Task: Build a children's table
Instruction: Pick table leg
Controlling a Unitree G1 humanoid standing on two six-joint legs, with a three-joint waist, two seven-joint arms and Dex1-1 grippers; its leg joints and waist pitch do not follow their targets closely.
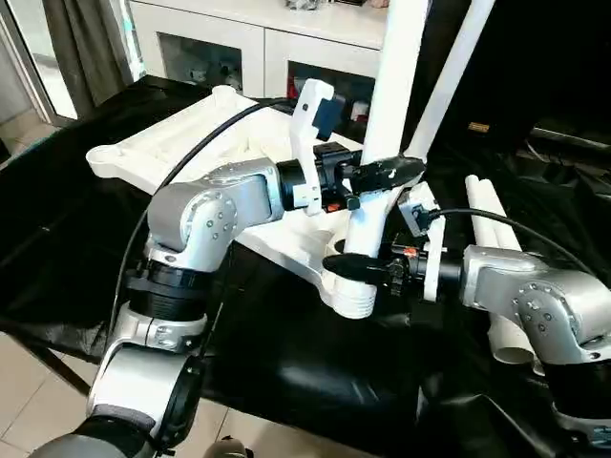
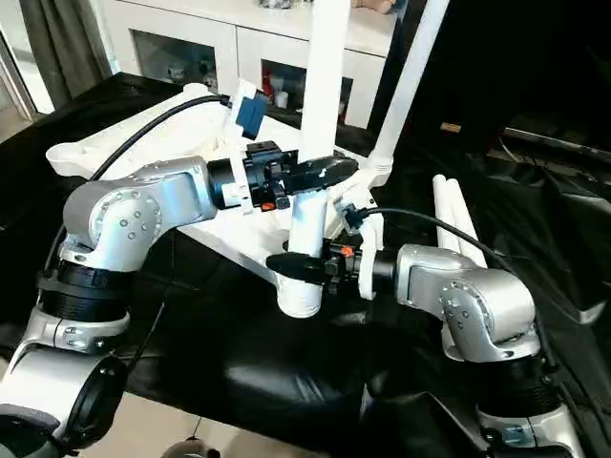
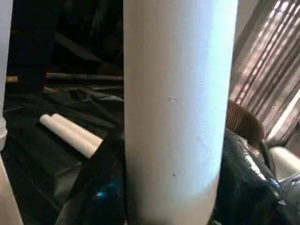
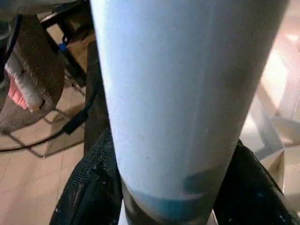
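Note:
The children's table lies as a white tabletop (image 1: 172,153), underside up, on the black-draped work table. One white leg (image 1: 396,86) stands upright in the tabletop's near corner socket (image 1: 351,298). My left gripper (image 1: 387,175) is shut on this leg higher up. My right gripper (image 1: 355,268) is shut on it just above the socket. The left wrist view looks straight at the leg (image 3: 176,108). In the right wrist view, black fingers (image 4: 89,192) hug both sides of the leg (image 4: 178,93). A second leg (image 1: 456,67) stands upright behind, at another corner.
Two loose white legs (image 1: 492,229) lie side by side on the black cloth to the right, behind my right forearm. A white cabinet (image 1: 220,48) with glass doors stands past the table. The table's front edge and tiled floor (image 1: 29,372) are near my left arm.

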